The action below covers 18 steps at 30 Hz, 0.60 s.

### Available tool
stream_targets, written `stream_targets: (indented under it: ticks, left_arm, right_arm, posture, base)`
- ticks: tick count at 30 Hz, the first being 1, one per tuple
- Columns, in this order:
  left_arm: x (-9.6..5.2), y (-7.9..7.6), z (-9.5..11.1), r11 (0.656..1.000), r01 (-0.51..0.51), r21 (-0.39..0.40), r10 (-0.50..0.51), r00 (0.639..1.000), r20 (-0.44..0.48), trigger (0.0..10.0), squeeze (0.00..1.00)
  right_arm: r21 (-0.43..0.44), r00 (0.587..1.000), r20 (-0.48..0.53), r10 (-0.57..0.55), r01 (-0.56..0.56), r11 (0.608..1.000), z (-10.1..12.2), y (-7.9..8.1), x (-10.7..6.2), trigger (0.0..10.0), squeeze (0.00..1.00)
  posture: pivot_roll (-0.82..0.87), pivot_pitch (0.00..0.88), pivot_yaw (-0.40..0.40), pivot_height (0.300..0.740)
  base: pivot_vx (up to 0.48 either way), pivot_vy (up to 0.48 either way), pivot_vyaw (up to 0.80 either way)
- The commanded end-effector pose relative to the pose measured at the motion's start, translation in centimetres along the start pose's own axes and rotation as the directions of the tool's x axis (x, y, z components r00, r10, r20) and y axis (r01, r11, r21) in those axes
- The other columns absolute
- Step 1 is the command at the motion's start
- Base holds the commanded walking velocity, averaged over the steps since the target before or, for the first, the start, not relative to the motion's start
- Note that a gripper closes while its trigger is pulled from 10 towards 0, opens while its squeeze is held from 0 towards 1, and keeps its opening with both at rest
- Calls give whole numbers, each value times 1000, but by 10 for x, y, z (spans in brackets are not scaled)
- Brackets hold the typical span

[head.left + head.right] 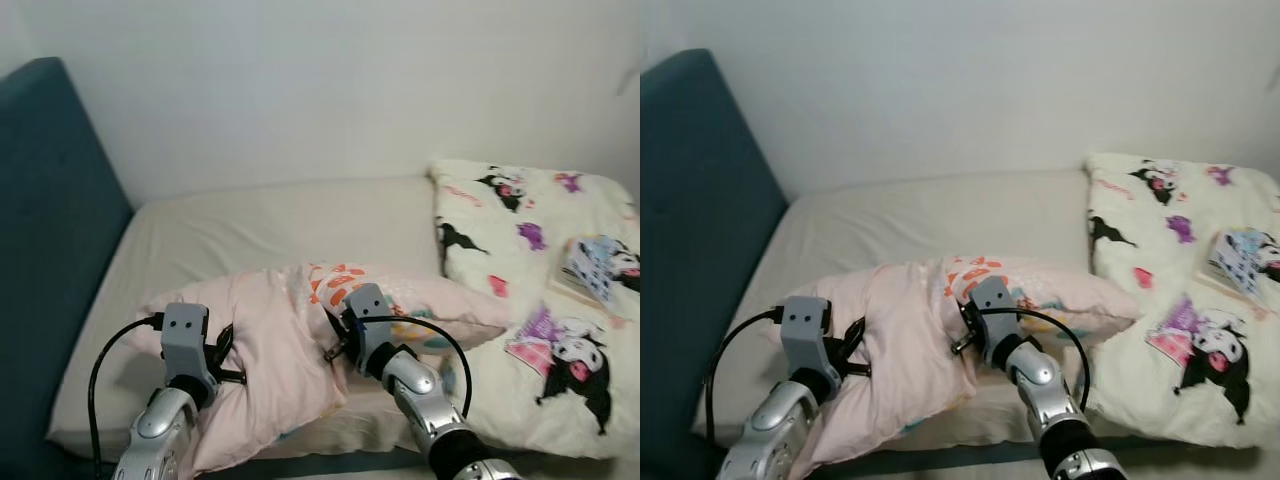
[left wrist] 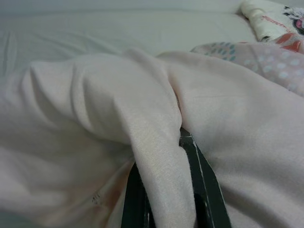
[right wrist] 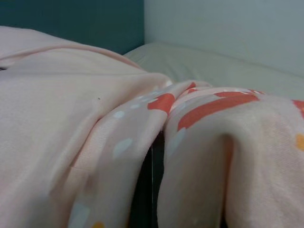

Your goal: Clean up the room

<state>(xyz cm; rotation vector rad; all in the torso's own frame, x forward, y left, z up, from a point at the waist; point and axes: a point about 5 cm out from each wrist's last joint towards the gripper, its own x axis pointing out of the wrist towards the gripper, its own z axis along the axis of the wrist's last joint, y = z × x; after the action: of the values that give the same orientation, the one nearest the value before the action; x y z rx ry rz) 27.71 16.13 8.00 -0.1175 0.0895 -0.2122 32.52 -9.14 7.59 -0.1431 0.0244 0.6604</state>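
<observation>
The pink pillow (image 1: 270, 340) is found at the near edge of the bed (image 1: 280, 220), beside the cartoon-print quilt (image 1: 530, 290). The left gripper (image 2: 164, 190) is clenched on a fold of its cover; the right gripper (image 3: 156, 190) likewise pinches the patterned end. Both grips should be kept level and the pillow lifted evenly toward the teal headboard (image 1: 50, 230), so that no fabric slips.

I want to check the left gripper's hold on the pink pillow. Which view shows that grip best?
The left wrist view: a fold of the pink pillow is pinched between the left gripper fingers. Both eye views show the arm from behind, fingers buried in fabric. The right wrist view shows the pillow's patterned side.
</observation>
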Motion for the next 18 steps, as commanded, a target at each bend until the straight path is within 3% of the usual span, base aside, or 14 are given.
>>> stream_targets:
  ticks: [1, 18]
  left_arm:
    - [5, -10, 3, 999, 38, 8, -38, 999, 7, 10000, 0]
    - [6, -9, 2, 1000, 21, 8, -21, 1000, -8, 10000, 0]
  right_arm:
    - [-39, 996, 57, 76, -73, 997, 16, 13, 12, 10000, 0]
    - [-41, 996, 58, 74, -72, 997, 17, 12, 13, 10000, 0]
  posture:
    - [35, 74, -3, 740]
    - [41, 76, -6, 740]
  base:
    - [0, 0, 800]
    - [0, 0, 800]
